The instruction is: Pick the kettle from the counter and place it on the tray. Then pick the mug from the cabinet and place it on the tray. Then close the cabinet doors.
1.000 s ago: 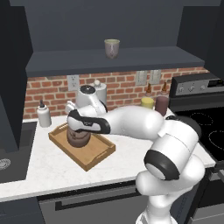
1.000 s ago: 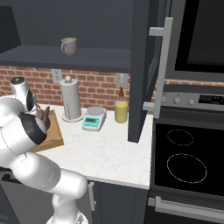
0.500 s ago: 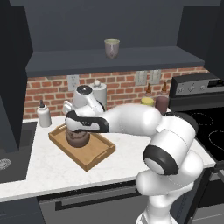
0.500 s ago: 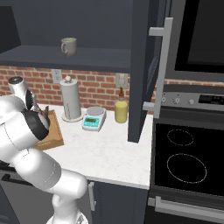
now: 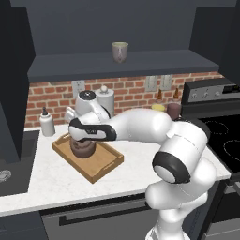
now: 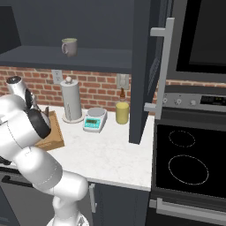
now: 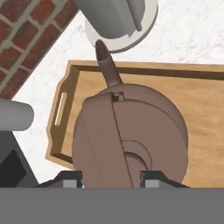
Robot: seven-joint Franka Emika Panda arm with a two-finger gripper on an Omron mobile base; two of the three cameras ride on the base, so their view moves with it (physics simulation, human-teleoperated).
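The squat, round dark-brown kettle [image 7: 131, 135] sits inside the rectangular light-brown wooden tray [image 5: 105, 165], toward the end of the tray nearest the brick wall. That fits the first step of the task: the kettle appears set down where it belongs. From the left base view its base looks to rest flat on the tray floor, within the low raised rim, though the hand hides much of it.

The gripper [image 7: 111, 180] hangs directly over the kettle. In the hand view the two dark fingers [image 7: 70, 180] stand one to each side of the arched handle, with a little space showing between each tip and the handle, so they look parted rather than pinching; I judge the kettle is being let go, but whether the tips are wholly free of it I cannot tell.

The kettle has a smooth domed body, a flat arched handle across its top, a small lid knob under that arch, and a thin tapering spout that points past the tray's rim toward a white roll on a round base [image 7: 118, 22]. The tray's cut-out handle [image 7: 60, 109] lies just beside the kettle.

The small grey-green mug [image 5: 120, 51] stands on the dark shelf [image 5: 122, 63] well above the tray, and the tall dark charcoal door with a silver bar handle [image 6: 148, 70] stands open, so those steps remain. The white marbled worktop [image 6: 106, 152] carries the tray.
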